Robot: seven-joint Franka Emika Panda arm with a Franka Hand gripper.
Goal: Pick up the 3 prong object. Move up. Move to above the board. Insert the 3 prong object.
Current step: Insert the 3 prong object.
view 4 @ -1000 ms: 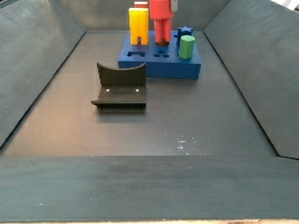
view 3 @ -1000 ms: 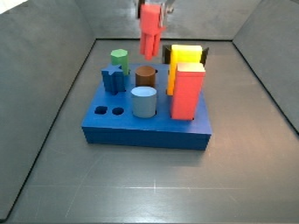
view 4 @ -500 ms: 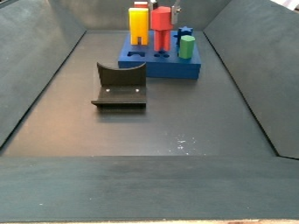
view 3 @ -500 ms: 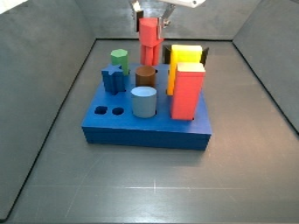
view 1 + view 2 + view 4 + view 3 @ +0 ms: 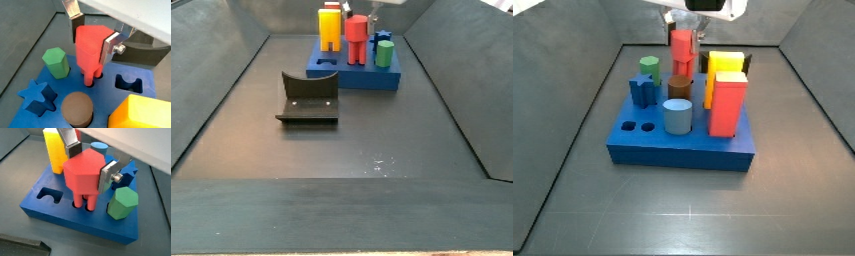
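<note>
The 3 prong object (image 5: pixel 90 50) is a red-orange peg with a wide head and thin prongs below. My gripper (image 5: pixel 93 38) is shut on its head, one finger pad (image 5: pixel 77 31) on each side. It hangs upright over the blue board (image 5: pixel 47 213), and its prong tips reach into the holes in the board's top (image 5: pixel 83 204). In both side views the gripper (image 5: pixel 683 22) stands over the board, with the peg (image 5: pixel 357 38) under it.
On the board stand a green hexagon peg (image 5: pixel 57 62), a blue star (image 5: pixel 37 95), a brown cylinder (image 5: pixel 77 107), a yellow block (image 5: pixel 143 112), a light blue cylinder (image 5: pixel 676 115) and a tall red-orange block (image 5: pixel 727 105). The fixture (image 5: pixel 309 97) sits on the floor before it.
The gripper has come down with the 3 prong object, and the peg now sits lower, its prongs at the board's top.
</note>
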